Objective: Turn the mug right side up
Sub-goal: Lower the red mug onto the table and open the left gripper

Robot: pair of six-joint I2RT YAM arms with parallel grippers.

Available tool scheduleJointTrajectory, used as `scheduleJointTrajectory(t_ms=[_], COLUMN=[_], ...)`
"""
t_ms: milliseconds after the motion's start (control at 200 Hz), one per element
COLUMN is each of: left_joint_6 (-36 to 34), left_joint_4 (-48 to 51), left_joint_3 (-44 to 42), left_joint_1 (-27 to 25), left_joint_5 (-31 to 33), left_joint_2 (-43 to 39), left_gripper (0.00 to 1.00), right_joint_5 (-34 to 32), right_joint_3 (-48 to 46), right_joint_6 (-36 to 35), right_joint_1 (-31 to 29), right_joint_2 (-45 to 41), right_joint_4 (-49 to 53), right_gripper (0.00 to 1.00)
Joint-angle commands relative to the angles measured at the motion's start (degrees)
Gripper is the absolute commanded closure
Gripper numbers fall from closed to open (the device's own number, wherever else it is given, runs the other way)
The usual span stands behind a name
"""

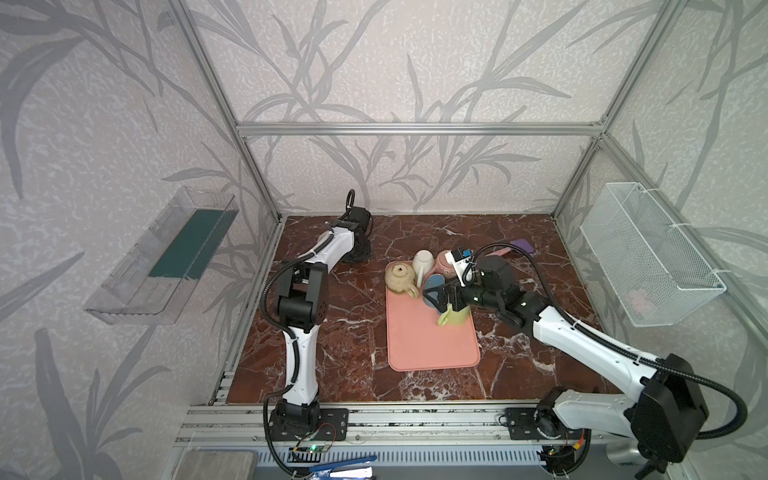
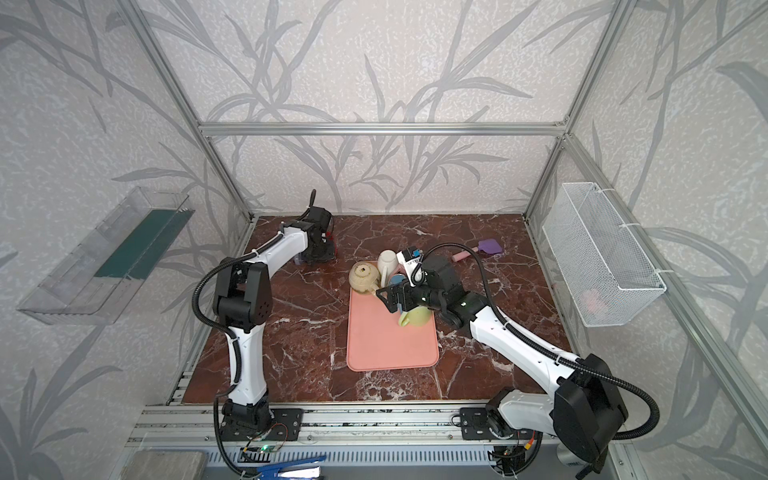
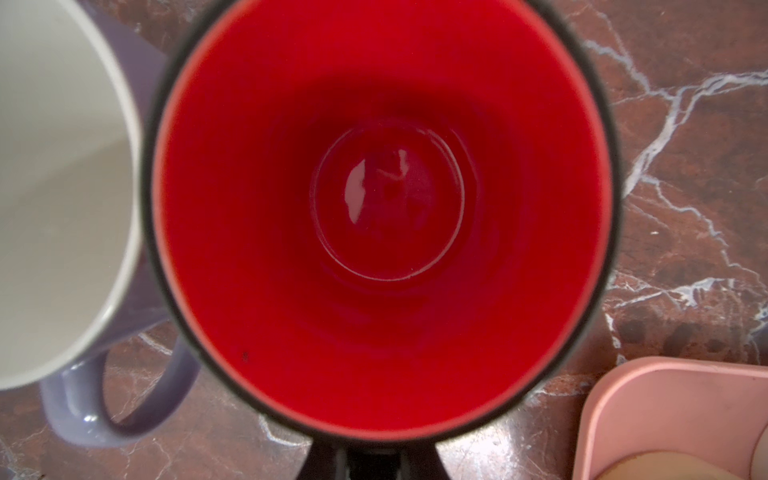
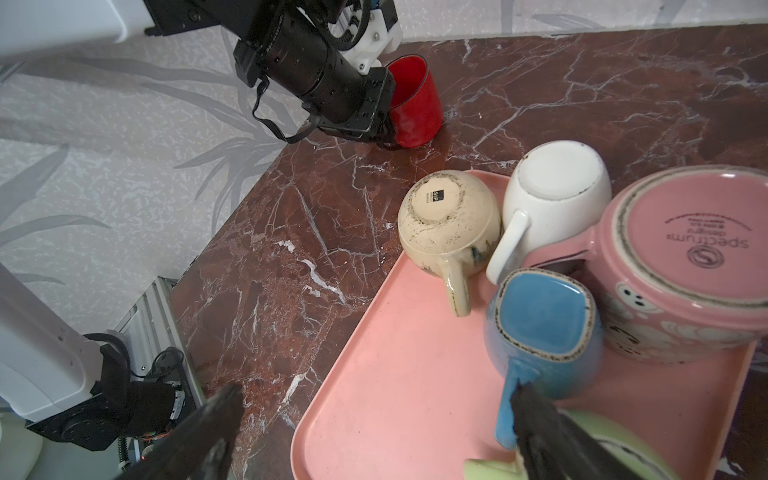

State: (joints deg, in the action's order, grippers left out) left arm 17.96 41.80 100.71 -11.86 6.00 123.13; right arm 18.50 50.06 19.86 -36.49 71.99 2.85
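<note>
A red mug point(image 3: 386, 208) stands upright on the marble at the back left, its mouth filling the left wrist view. My left gripper point(image 3: 372, 461) is shut at its side, seemingly on the handle, also seen from the right wrist point(image 4: 380, 124). On the pink tray point(image 4: 395, 415) sit upside-down mugs: beige point(image 4: 449, 216), white point(image 4: 557, 187), pink point(image 4: 685, 257) and blue point(image 4: 544, 320). A green mug point(image 4: 602, 453) lies partly hidden beneath one finger. My right gripper point(image 4: 374, 399) hovers open over the tray, one fingertip point(image 4: 528, 399) beside the blue mug's handle.
A purple mug point(image 3: 124, 374) with a white inside stands upright next to the red one. A purple spatula point(image 1: 519, 246) lies behind the tray. A wire basket point(image 1: 648, 253) hangs on the right wall, a clear shelf point(image 1: 166, 257) on the left wall.
</note>
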Motion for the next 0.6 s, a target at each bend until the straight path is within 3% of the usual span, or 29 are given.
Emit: scheduleJointTrajectory(t_ms=[0, 280, 595], left_joint_6=[-0.4, -0.7, -0.3], left_joint_4=[-0.9, 0.5, 1.0], left_joint_3=[3.0, 4.7, 4.9], left_joint_1=[0.5, 0.7, 0.7], left_joint_5=[1.6, 1.3, 1.3], left_joint_2=[0.3, 1.1, 0.8], left_gripper=[1.00, 1.00, 0.76], right_joint_5=[-0.3, -1.0, -1.9], right_joint_3=[0.0, 0.1, 0.5], right_joint_6=[-0.6, -0.5, -0.7], right_joint_1=[-0.2, -0.2, -0.2], right_joint_2=[0.3, 0.2, -0.3], right_joint_4=[-1.0, -0.6, 0.5], right_gripper=[0.01, 0.01, 0.03])
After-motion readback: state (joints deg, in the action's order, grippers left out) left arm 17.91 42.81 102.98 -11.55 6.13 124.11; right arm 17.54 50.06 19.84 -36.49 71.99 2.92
